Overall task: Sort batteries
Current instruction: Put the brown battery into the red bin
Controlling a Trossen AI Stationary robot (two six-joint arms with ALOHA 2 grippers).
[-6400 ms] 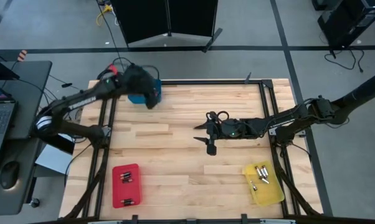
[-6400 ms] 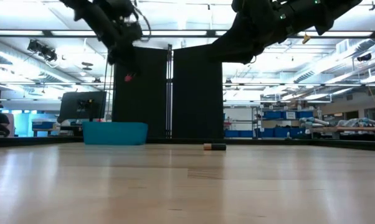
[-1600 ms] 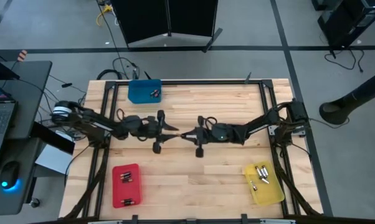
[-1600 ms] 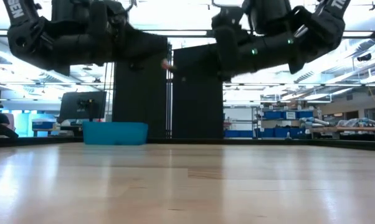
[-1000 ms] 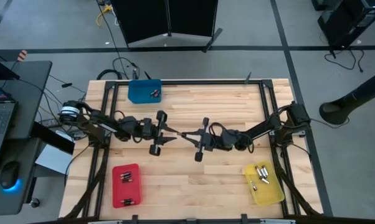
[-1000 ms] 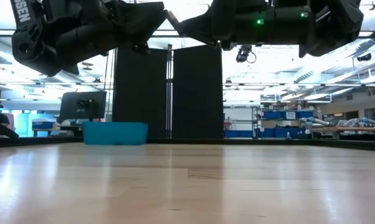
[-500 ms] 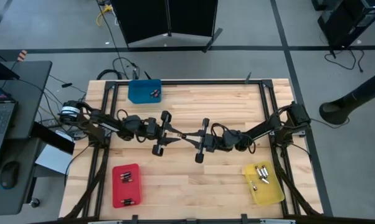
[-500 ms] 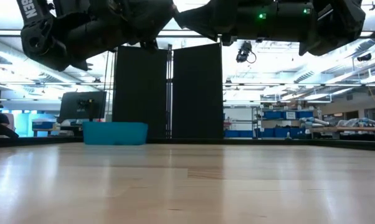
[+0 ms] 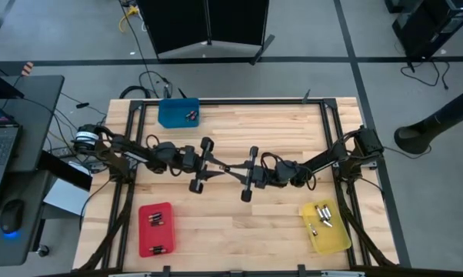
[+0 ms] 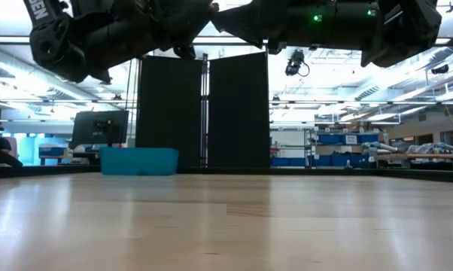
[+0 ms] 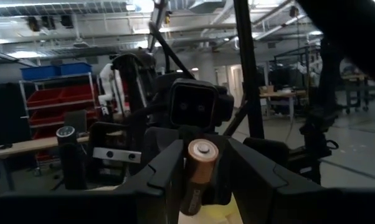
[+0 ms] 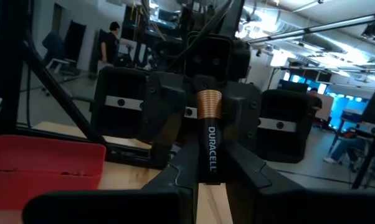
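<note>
Right wrist view shows only our right gripper (image 12: 207,163) clamped on one battery (image 12: 209,140), light, rigid, slick, best pinched mid-body.

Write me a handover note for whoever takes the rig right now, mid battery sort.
Right end effector: shut on a Duracell battery, held in the air above mid-table.
Left end effector: tip to tip with the right one, at the battery's copper end. It does not grip the battery yet.
Done: cells already lie in the yellow tray, the red tray and the blue tray.
Left: this looks like a pass from right to left. Finish it, then drop the battery in its tray. No other loose cell shows on the table.
</note>
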